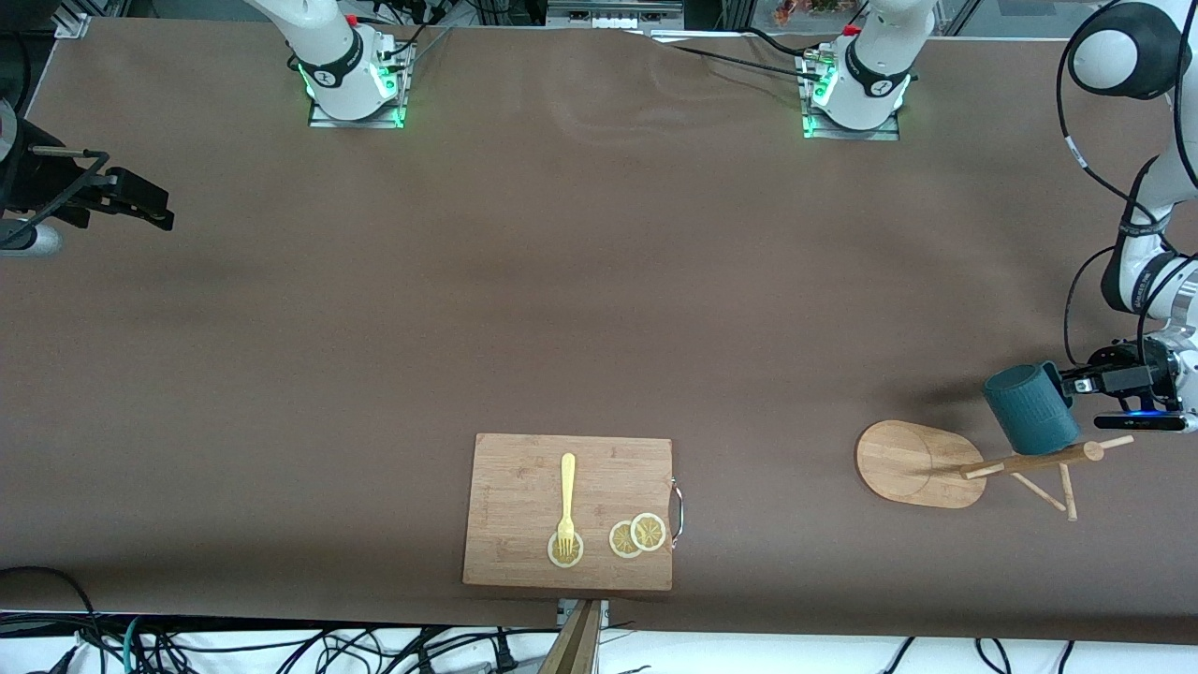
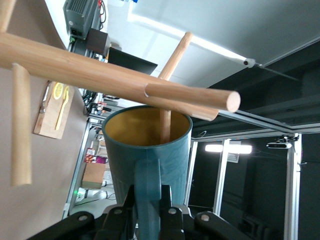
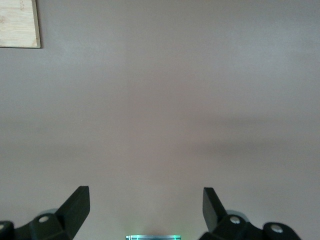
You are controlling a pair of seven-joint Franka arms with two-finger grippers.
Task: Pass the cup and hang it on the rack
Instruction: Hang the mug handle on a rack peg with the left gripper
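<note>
In the front view, the left gripper (image 1: 1076,384) at the right edge of the frame pinches the handle of the cup (image 1: 1030,408), held tilted in the air above the rack (image 1: 922,463), whose post lies just beneath it. The right gripper (image 1: 154,208) waits at the frame's left edge. A cutting board (image 1: 524,487) with a fork (image 1: 566,498) and lemon slices (image 1: 637,534) sits at lower centre. In the left wrist view, the fingers (image 2: 172,212) clamp the cup's (image 2: 147,150) handle, and one peg (image 2: 172,80) of the rack (image 2: 75,65) dips into the cup's mouth. In the right wrist view, the gripper's (image 3: 146,201) jaws stand wide over bare table (image 3: 165,100).
</note>
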